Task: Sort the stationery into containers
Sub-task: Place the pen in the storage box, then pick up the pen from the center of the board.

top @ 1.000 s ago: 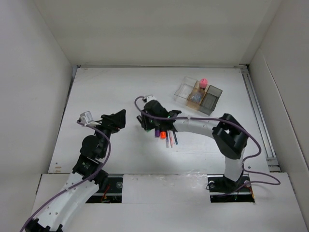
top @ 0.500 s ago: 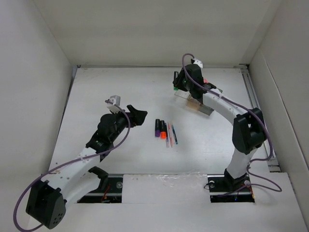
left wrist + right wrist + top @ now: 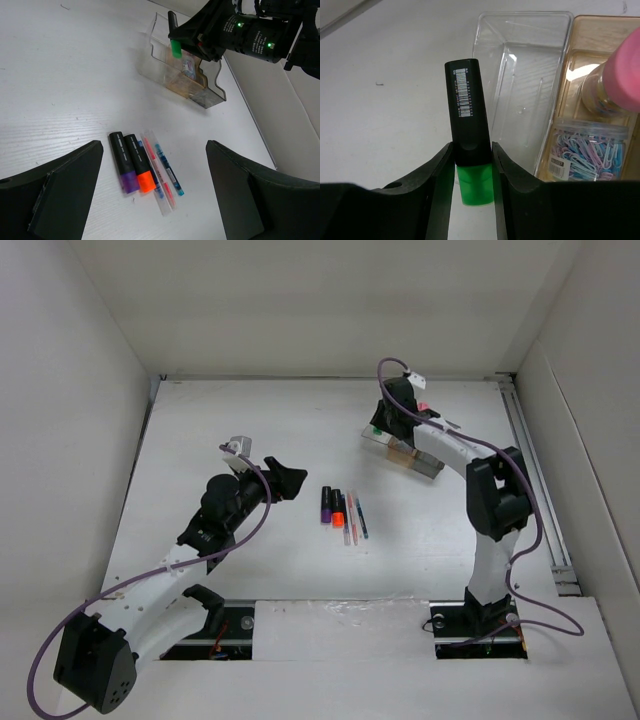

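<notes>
My right gripper (image 3: 472,165) is shut on a black marker with a green end (image 3: 470,135), held above the table just left of the clear box (image 3: 520,80); it also shows in the top view (image 3: 385,420). The tan box (image 3: 600,65) holds a pink-capped bottle (image 3: 620,75) and a jar of paper clips (image 3: 582,150). The dark grey box (image 3: 428,464) ends the row. On the table lie a purple-ended marker (image 3: 122,162), an orange-ended marker (image 3: 138,162), a pink pen (image 3: 159,172) and a blue pen (image 3: 169,170). My left gripper (image 3: 150,195) is open above them.
White walls enclose the table on three sides. A metal rail (image 3: 535,480) runs along the right edge. The right arm (image 3: 480,490) arches over the right side of the table toward the boxes.
My right gripper has carried the green-ended marker from the pile at the centre to the clear box at the back right. My left arm has reached in toward the pile and now holds still.
</notes>
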Robot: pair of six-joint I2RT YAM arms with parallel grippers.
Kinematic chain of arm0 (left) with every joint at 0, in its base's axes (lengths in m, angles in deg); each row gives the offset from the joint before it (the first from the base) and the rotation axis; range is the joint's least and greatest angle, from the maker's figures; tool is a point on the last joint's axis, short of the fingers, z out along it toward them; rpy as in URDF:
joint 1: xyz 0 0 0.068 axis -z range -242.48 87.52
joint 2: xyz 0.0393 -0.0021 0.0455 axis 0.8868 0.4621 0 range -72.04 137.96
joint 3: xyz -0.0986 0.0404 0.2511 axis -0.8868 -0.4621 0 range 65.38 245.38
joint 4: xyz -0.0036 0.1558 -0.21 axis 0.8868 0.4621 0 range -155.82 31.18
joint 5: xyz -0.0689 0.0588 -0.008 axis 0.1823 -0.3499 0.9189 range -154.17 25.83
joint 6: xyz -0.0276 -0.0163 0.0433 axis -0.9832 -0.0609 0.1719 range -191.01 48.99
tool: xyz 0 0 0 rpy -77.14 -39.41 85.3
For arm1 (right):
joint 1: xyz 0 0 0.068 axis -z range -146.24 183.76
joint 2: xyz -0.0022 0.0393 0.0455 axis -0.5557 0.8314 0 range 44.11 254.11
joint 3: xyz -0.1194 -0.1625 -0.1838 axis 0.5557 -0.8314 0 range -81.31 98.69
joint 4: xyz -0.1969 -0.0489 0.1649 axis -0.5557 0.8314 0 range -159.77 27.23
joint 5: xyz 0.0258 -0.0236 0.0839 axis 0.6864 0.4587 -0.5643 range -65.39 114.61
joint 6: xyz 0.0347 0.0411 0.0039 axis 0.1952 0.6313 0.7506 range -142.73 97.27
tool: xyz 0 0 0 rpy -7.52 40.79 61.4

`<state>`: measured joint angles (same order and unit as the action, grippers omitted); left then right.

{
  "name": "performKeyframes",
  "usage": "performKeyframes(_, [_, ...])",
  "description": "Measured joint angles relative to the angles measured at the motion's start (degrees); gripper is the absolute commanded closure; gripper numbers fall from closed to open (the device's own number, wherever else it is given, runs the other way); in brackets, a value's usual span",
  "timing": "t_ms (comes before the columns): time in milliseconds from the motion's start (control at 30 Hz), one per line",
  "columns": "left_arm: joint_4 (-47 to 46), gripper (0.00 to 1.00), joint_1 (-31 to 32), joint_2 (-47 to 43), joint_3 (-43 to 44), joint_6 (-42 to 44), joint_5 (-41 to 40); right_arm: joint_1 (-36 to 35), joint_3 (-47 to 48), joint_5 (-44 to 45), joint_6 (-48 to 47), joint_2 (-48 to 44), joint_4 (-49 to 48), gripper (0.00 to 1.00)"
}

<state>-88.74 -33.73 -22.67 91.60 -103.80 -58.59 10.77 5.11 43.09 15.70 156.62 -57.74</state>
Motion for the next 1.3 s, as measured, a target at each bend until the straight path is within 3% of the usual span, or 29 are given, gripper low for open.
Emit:
performKeyframes(233, [-0.15,0.18,0.0,0.0,0.02,0.02,0.22,0.94,-0.04,2.16,0.04,0.13,-0.07,0.69])
performKeyframes(400, [-0.37,0.18,0.0,-0.02,0.02,0.02,0.22,1.27,-0.57,2.78,1.05,0.13,-0.11,0.36])
performKeyframes(500, [-0.48,0.18,0.0,-0.02,0.02,0.02,0.2,1.27,-1.09,3.37,1.29,0.13,-0.04,0.29])
performKeyframes(600, [-0.44,0.18,0.0,-0.02,0.02,0.02,0.17,1.16,-1.11,3.78,1.55,-0.02,0.04,0.29])
performKeyframes(700, [-0.48,0.18,0.0,-0.07,0.02,0.02,0.15,0.37,-2.21,4.07,1.79,-1.55,0.02,0.4])
performKeyframes(833, [-0.48,0.18,0.0,-0.09,0.02,0.0,0.04,-3.96,-7.1,4.28,2.1,-7.34,-0.04,0.82])
performKeyframes(933, [-0.76,0.18,0.0,-0.09,0.0,0.0,-0.07,-10.4,-11.78,4.5,2.93,-12.28,-0.31,0.93])
performKeyframes(1033, [-0.98,0.18,0.0,-0.09,0.02,-0.04,-0.07,-17.7,-16.02,4.02,4.72,-14.99,-0.72,0.91])
performKeyframes(1200, [-1.33,0.2,0.0,-0.11,0.02,-0.04,-0.11,-27.06,-20.0,4.63,8.44,-14.51,0.87,0.66])
performKeyframes(1300, [-1.27,0.2,0.0,-0.5,0.02,-0.04,-0.28,-30.27,-20.26,5.86,10.82,-13.31,1.55,0.58])
